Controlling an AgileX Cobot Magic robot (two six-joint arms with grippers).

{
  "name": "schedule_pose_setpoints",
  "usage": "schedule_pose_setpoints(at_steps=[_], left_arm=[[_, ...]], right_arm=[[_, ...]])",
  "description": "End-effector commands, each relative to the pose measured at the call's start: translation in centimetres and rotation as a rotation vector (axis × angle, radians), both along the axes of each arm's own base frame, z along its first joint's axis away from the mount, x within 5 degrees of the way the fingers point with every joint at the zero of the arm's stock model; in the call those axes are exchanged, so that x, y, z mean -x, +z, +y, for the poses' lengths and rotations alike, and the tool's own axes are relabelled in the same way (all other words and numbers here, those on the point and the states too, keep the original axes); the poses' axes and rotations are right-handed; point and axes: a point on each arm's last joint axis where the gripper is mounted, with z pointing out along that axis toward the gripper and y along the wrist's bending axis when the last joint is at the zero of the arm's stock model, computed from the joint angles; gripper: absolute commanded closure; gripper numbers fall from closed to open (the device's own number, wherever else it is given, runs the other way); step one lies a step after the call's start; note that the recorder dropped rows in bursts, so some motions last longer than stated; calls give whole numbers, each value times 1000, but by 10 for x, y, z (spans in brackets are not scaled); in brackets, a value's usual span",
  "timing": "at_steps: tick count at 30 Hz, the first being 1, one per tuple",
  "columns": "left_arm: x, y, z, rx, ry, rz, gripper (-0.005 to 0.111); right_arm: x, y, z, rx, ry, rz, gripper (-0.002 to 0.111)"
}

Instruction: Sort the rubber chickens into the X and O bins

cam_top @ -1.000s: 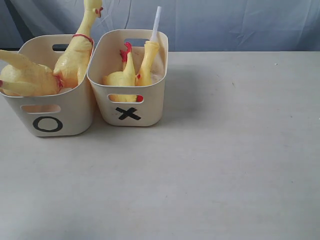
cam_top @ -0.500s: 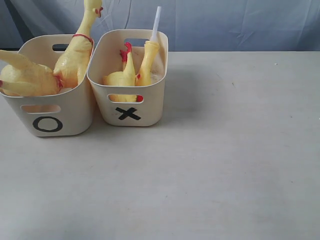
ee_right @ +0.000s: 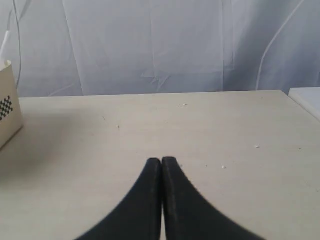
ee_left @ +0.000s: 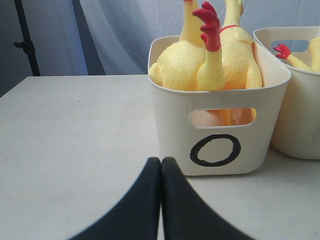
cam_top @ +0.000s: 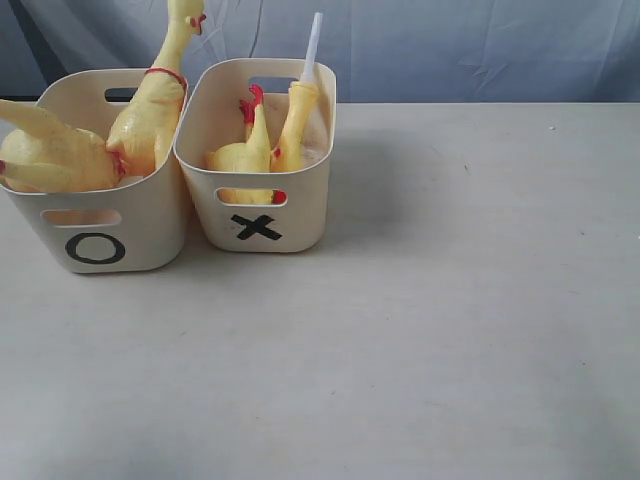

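Two large long-necked rubber chickens (cam_top: 140, 125) (cam_top: 45, 155) lie in the O bin (cam_top: 100, 235) at the left of the exterior view. Beside it stands the X bin (cam_top: 262, 222) with two smaller chickens (cam_top: 240, 155) (cam_top: 292, 130), one carrying a white tube (cam_top: 313, 45). Neither gripper shows in the exterior view. In the left wrist view my left gripper (ee_left: 161, 161) is shut and empty, a short way in front of the O bin (ee_left: 215, 150) with its chickens (ee_left: 210, 60). My right gripper (ee_right: 161, 161) is shut and empty over bare table.
The cream table (cam_top: 430, 320) stretches right and forward of the bins. A blue-grey cloth backdrop (cam_top: 450, 45) hangs behind. A corner of a bin (ee_right: 7, 107) shows at the edge of the right wrist view. A dark stand (ee_left: 27, 42) is beyond the table.
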Motion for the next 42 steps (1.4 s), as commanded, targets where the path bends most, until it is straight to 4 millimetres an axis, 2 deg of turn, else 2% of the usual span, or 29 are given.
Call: schedule_pose_setpoints(at_steps=[1, 4, 42], left_arm=[[0, 2, 0, 9, -5, -14, 107], [0, 2, 0, 9, -5, -14, 107], [0, 2, 0, 9, -5, -14, 107]], right_arm=[[1, -7, -1, 85, 2, 55, 108], [1, -7, -1, 124, 9, 56, 108], [1, -7, -1, 93, 9, 57, 108]])
